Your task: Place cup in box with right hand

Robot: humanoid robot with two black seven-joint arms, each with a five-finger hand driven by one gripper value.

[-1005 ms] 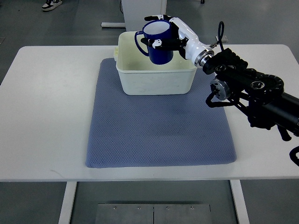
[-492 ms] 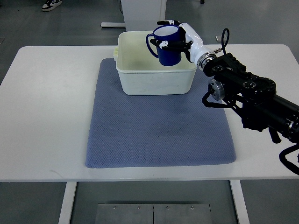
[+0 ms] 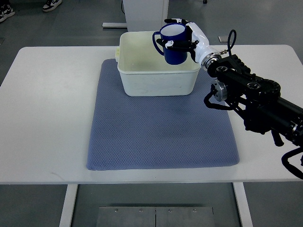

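A dark blue cup (image 3: 173, 43) with a handle on its left is held upright in my right hand (image 3: 185, 39). The black fingers wrap around the cup's right side. The cup hangs over the right part of the cream plastic box (image 3: 156, 80), around the height of its rim, clear of the bottom. The box stands at the far edge of a blue-grey mat (image 3: 161, 127). My right arm (image 3: 251, 99) comes in from the right edge. The left arm is out of view.
The white table (image 3: 47, 109) carries the mat and box. A white pedestal (image 3: 144, 12) stands on the floor behind the table. A person's shoes (image 3: 52, 4) show at the top left.
My right hand has carried the cup to the right and slightly away, from the box's middle toward its right side.
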